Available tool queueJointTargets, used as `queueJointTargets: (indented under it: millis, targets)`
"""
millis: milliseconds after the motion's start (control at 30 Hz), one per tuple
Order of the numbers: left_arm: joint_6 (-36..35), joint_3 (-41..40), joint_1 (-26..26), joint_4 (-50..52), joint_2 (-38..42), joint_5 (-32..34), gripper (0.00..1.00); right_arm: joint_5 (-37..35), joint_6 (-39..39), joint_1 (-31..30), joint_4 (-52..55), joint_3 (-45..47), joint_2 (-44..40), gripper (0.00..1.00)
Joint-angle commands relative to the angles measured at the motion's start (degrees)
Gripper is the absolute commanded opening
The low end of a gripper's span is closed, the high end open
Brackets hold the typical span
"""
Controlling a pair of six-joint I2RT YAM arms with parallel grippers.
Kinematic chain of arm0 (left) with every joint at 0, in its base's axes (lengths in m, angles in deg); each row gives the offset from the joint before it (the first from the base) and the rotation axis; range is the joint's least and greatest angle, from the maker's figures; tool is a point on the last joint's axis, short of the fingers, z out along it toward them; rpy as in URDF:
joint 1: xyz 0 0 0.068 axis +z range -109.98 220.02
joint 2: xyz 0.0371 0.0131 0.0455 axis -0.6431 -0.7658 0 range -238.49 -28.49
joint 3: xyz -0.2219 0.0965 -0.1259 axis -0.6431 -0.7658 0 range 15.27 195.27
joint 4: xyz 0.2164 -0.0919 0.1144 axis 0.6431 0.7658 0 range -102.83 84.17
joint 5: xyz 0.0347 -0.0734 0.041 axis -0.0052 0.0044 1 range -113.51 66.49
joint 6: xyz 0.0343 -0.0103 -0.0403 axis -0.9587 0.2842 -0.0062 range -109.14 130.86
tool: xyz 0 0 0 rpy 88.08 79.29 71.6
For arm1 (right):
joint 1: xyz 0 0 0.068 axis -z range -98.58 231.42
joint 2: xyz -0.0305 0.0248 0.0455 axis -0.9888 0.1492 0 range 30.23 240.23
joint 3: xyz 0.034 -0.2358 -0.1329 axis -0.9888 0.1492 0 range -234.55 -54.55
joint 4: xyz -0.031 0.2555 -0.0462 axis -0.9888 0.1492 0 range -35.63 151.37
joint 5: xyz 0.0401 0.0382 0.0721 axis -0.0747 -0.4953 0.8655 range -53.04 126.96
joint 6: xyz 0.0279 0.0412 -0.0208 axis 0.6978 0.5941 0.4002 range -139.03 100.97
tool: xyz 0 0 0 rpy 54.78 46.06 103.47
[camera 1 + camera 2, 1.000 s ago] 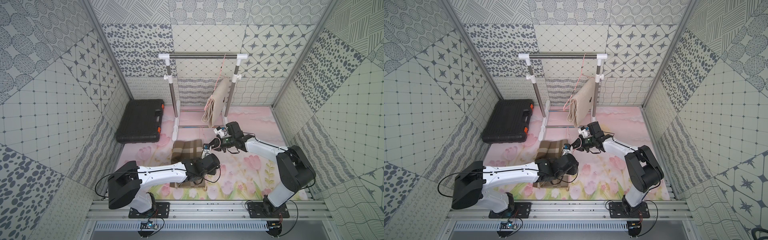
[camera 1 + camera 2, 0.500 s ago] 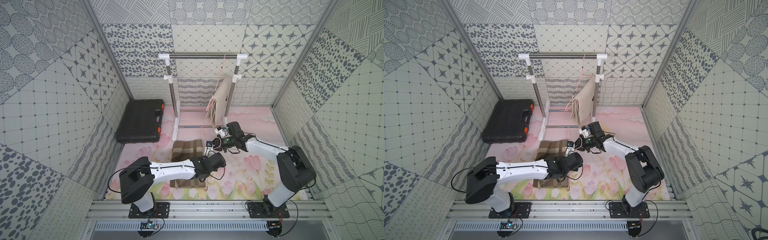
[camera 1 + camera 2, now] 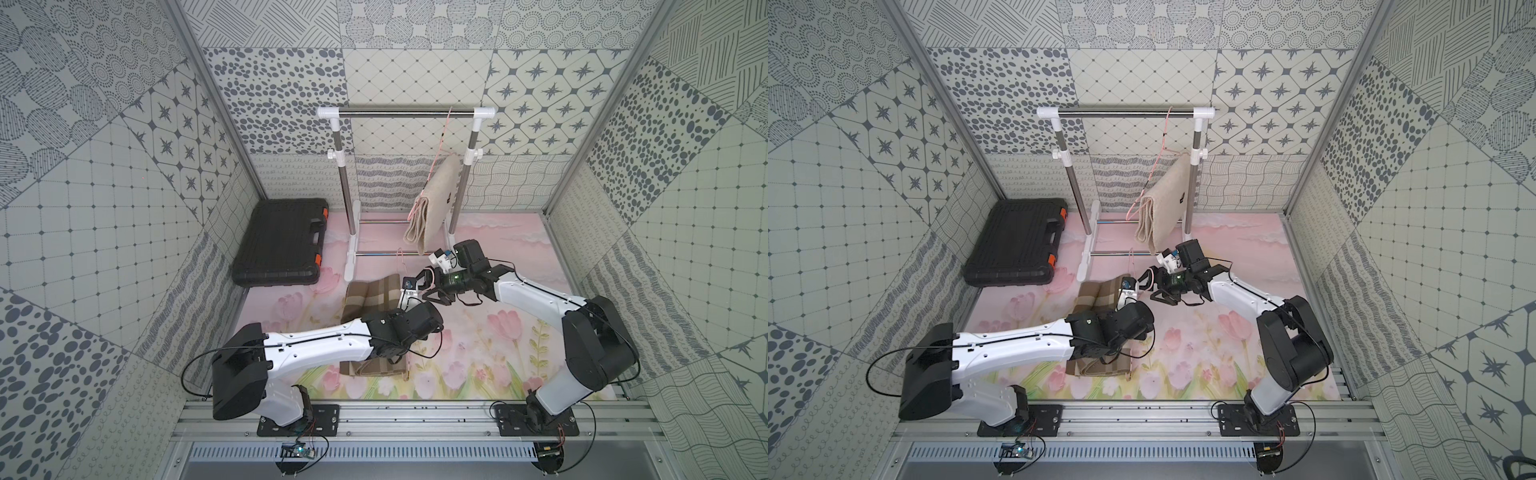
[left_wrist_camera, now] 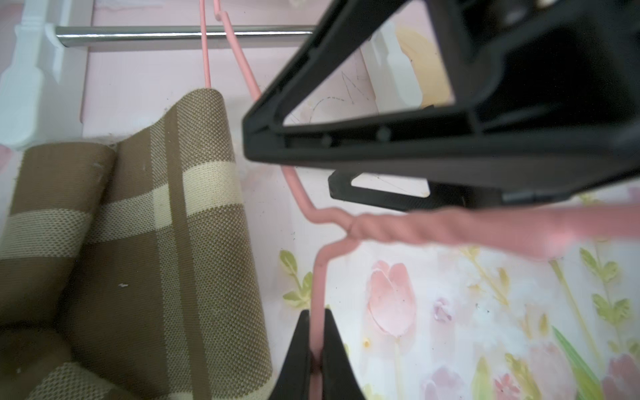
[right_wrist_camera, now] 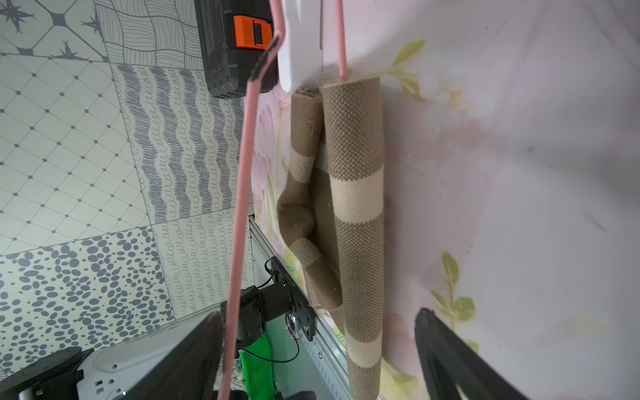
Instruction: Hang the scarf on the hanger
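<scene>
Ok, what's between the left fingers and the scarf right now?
Only a strip of bare floral mat, seen in the left wrist view. The left gripper, shut on the pink hanger, sits just beside the scarf.

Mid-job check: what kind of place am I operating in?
Likely a robot test cell, not a home: patterned panel walls box in a floral mat, with a metal mounting rail in front and a garment rack behind.
</scene>
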Motion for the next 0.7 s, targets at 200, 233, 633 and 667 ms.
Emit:
queueJointTargets:
  millis: [200,233,633,667]
  targets:
    - [2.9,7.9,-0.2,27.6,14.8,5.7,0.00,0.3,-2.6,1.6,7.9,-3.0,-8.3,0.91]
    - [3.1,9.3,-0.1,30.4,15.6,5.8,0.00,0.7,-2.5,1.8,8.4,-3.0,-8.6,0.91]
    - [2.7,28.6,0.9,53.5,17.8,7.3,0.00,0.8,-3.8,3.5,12.2,-3.9,-9.0,0.91]
    - [1.8,31.1,1.2,54.9,17.2,7.2,0.00,0.8,-4.0,3.6,12.6,-4.5,-8.8,0.91]
